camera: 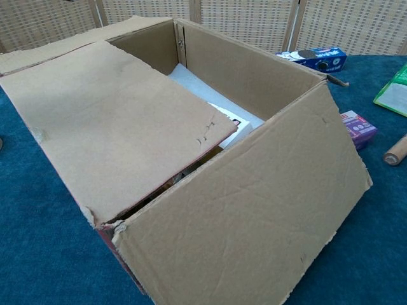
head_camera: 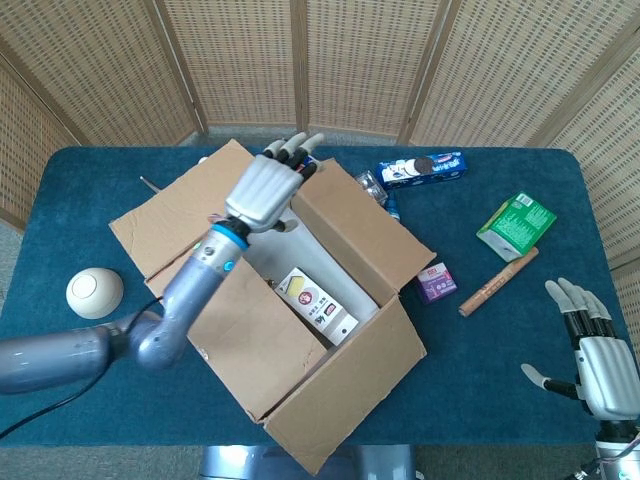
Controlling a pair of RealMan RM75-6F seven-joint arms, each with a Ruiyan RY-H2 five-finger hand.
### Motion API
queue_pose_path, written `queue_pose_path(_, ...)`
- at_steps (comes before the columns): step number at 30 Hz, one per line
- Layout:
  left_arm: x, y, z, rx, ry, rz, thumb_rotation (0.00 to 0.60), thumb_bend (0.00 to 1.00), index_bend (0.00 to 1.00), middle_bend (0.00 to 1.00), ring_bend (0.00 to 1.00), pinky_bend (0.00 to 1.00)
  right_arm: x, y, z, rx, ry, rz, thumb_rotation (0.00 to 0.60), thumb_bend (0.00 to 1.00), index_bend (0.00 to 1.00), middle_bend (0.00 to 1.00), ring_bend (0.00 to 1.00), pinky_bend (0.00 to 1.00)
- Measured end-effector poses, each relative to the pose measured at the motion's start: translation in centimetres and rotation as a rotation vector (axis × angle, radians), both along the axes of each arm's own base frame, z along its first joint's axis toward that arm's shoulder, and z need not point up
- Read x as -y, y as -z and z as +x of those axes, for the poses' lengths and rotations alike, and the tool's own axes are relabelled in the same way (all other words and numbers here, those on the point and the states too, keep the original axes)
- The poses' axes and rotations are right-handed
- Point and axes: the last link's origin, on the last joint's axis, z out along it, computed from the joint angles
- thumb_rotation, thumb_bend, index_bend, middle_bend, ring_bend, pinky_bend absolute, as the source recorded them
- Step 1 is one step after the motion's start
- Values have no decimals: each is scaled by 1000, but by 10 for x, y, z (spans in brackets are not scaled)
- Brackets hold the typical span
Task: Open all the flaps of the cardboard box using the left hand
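I am seeing a cream ball (head_camera: pixel 95 292) sitting at the left of the blue bench (head_camera: pixel 80 180). Just right of it my left arm is reaching up over the cardboard box (head_camera: pixel 290 310), which is sitting in the middle of the bench, turned at an angle. My left hand (head_camera: pixel 268 188) is hovering flat above the far part of the box with its fingers stretched out together toward the far flap, holding nothing. From the chest view, one flap (camera: pixel 121 121) is lying partly over the opening and the near flap (camera: pixel 254 222) is hanging outward. Inside, a white packet (head_camera: pixel 318 305) is lying on the pale floor of the box. Right of the box I am seeing a blue biscuit pack (head_camera: pixel 422 169) at the far side, a small purple box (head_camera: pixel 437 283), a brown stick (head_camera: pixel 498 281) and a green pouch (head_camera: pixel 516 225). At the near right, my right hand (head_camera: pixel 595 345) is hovering open, fingers spread, empty.
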Motion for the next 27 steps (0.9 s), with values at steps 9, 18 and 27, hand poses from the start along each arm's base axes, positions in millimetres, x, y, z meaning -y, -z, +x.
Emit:
queue_pose_path(9,11,-2,-41,-85,-73,-161,600,36,507,450,364,519,-1,1,1,-7,-3,-1,600,0,0,0,0,0)
queue_pose_path(18,13,6,-56,-97,-172,-279,600,0,520,453,380,543,0,3,1,-19,-3,-1,600,0,0,0,0,0)
queue_pose_path(27,11,14,-50,-96,-218,-280,461,0,571,473,372,522,1,3,1,-22,-4,-4,600,0,0,0,0,0)
